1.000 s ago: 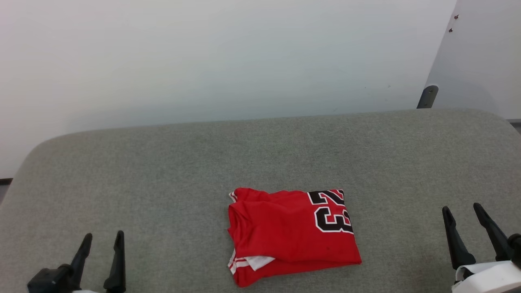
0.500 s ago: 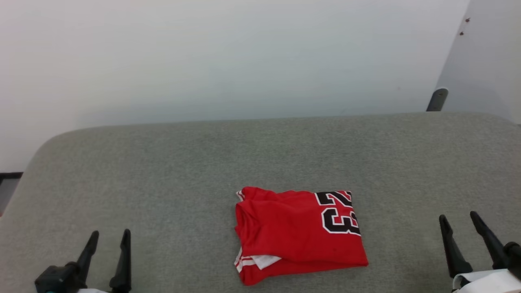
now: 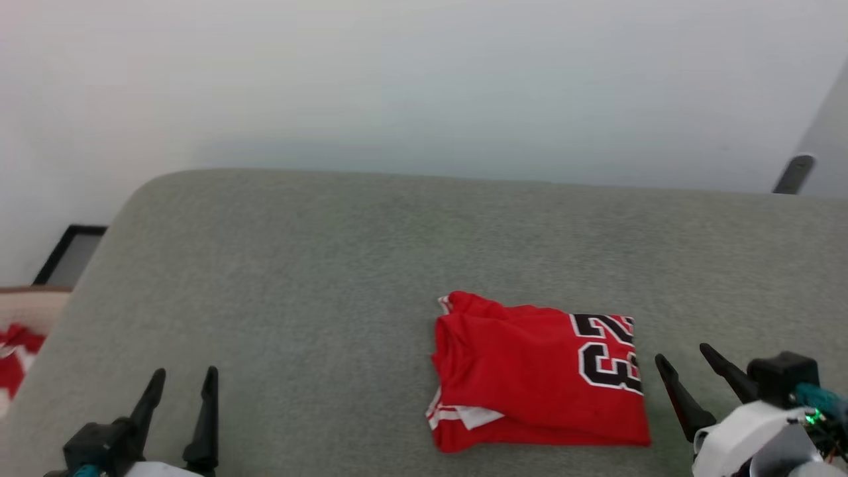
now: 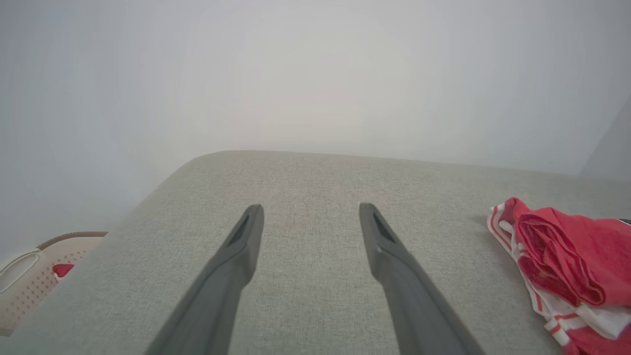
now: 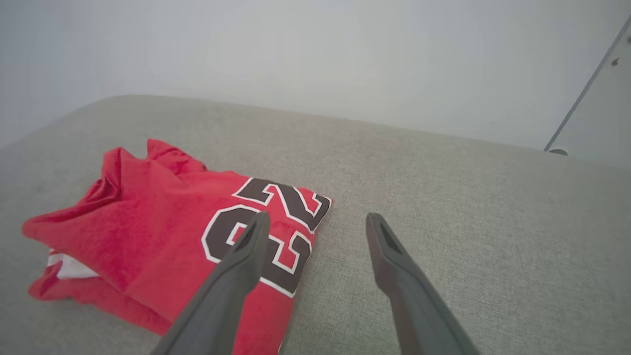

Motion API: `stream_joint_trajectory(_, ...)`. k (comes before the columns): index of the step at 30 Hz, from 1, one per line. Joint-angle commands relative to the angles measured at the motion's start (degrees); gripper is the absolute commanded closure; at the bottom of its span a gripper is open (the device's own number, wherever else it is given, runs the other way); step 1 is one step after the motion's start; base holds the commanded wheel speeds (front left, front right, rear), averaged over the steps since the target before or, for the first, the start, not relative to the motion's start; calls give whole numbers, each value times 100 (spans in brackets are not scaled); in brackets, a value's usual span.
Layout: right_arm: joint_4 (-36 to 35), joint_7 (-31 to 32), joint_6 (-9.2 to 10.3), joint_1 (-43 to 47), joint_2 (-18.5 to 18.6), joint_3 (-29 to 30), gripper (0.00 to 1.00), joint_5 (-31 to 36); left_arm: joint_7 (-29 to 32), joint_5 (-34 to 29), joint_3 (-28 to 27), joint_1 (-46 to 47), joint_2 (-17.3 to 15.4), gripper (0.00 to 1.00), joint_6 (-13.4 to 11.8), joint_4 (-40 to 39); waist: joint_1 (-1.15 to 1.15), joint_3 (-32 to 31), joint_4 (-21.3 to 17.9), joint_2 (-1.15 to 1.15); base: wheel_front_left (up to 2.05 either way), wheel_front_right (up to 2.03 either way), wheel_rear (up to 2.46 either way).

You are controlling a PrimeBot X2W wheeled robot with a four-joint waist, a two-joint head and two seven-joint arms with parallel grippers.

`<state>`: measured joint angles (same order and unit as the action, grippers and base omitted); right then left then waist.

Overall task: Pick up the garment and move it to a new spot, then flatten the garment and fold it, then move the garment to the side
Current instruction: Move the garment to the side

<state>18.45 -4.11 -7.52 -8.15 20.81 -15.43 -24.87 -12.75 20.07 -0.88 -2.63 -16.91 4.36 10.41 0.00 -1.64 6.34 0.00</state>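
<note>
A folded red garment [image 3: 536,371] showing a black "23" lies on a grey cushioned surface [image 3: 298,265], toward its front right. The right gripper [image 3: 682,352] hovers just beside the garment's right edge, fingers spread and empty. The left gripper [image 3: 185,371] (also spread, holding nothing) is well apart at the left.

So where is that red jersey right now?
Head view: the folded red jersey lies on the grey cushion, right of centre, close beside the right gripper.
</note>
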Motion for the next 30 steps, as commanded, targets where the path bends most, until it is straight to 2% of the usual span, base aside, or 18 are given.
stream_joint_trajectory(1, 57, 64, 6, -99, 22, -56, 0, -44, 7, -40, 2, 0, 3, 0, -27, -20, 0, 176, 295, 0, 0, 0, 0)
stream_joint_trajectory(11, 911, 1279, 6, -771, 273, -347, 0, -464, 4, -10, 243, 231, 148, 0, 2, -15, 0, 585, 887, 0, 0, 0, 0)
stream_joint_trajectory(16, 1208, 2077, 5, -1049, 323, -542, 0, -733, -56, 13, 341, 394, 232, 0, 32, 109, 0, 797, 1031, 0, 0, 0, 0)
stream_joint_trajectory(22, 1526, 2803, 5, -1193, 216, -769, 0, -1043, -145, 61, 402, 566, 334, 0, 63, 278, 0, 953, 1109, 0, 0, 0, 0)
stream_joint_trajectory(23, 1532, 2921, 1, -1211, 193, -850, 55, -1099, -149, 60, 403, 582, 335, 0, 70, 300, 0, 965, 1109, 0, 0, 0, 0)
stream_joint_trajectory(24, 1520, 3030, -2, -1216, 172, -902, 100, -1169, -154, 66, 403, 597, 336, 0, 70, 320, 0, 976, 1106, 0, 0, 0, 0)
stream_joint_trajectory(30, 1271, 3269, 3, -1364, 464, -1119, 100, -1272, -198, 98, 386, 676, 355, 0, 103, 382, 0, 1036, 1069, 0, 0, 0, 0)
